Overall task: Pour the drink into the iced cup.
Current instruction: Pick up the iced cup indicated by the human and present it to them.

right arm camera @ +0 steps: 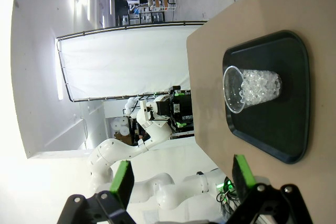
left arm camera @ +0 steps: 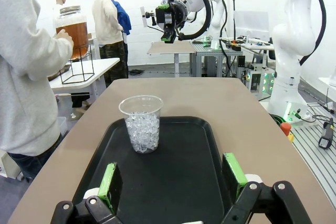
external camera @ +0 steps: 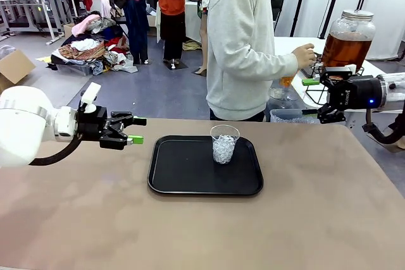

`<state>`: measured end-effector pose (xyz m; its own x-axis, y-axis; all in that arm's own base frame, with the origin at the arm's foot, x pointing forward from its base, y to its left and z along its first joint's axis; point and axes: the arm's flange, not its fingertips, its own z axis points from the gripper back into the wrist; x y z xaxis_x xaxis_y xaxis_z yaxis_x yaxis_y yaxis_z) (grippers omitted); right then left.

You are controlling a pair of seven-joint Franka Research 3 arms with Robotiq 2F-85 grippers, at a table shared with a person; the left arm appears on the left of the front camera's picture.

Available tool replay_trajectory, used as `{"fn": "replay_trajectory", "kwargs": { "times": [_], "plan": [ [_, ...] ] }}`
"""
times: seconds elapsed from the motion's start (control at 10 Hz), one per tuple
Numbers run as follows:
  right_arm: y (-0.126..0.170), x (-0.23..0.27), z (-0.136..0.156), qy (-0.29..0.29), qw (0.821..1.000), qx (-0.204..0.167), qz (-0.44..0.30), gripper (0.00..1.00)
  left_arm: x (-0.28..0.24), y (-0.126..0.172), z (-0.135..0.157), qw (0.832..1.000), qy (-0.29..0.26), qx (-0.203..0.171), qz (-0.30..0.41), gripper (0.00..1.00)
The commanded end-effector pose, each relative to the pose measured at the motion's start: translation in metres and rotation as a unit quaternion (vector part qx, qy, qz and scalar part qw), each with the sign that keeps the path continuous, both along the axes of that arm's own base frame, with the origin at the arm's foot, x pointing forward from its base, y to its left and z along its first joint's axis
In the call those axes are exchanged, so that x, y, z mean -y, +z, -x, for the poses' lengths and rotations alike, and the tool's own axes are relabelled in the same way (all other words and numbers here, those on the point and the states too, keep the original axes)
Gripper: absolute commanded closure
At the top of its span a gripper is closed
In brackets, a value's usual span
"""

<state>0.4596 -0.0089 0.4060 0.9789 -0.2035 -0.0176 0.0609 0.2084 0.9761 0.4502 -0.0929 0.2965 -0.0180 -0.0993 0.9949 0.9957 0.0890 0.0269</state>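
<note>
A clear plastic cup of ice [external camera: 224, 145] stands upright at the far side of a black tray [external camera: 183, 175] mid-table. The drink [external camera: 345, 49] is amber liquid in a big glass dispenser jar with a silvery lid, on a side table at the back right. A person in a grey sweatshirt [external camera: 243, 42] has a hand [external camera: 305, 55] at the jar. My left gripper [external camera: 136, 129] hovers open left of the tray, and my right gripper [external camera: 314, 98] hangs open beyond the table's right far corner. In the left wrist view the cup [left arm camera: 142, 124] stands ahead of my open fingers [left arm camera: 109, 179]. The right wrist view shows the cup [right arm camera: 252, 88] on the tray [right arm camera: 283, 124], far beyond the open gripper [right arm camera: 181, 177].
The jar rests on a black wire stand [left arm camera: 79, 69] on a white side table [external camera: 291, 45]. A clear container [external camera: 288, 116] sits behind the table's far edge near the person. The brown tabletop [external camera: 190, 232] is bare around the tray.
</note>
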Motion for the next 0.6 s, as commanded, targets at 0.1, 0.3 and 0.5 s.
{"fn": "replay_trajectory", "kwargs": {
  "times": [0.1,0.3,0.5],
  "plan": [
    [0.0012,-0.0007,-0.0003,0.000,1.000,0.001,-0.002,0.00,0.0000,0.0008,0.0004,1.000,-0.001,0.003,0.001,0.00],
    [0.0012,-0.0007,-0.0003,0.000,1.000,0.001,-0.002,0.00,0.0000,0.0008,0.0004,1.000,-0.001,0.003,0.001,0.00],
    [0.0012,-0.0007,-0.0003,0.000,1.000,0.001,-0.002,0.00,0.0000,0.0008,0.0004,1.000,-0.001,0.003,0.001,0.00]
  ]
}}
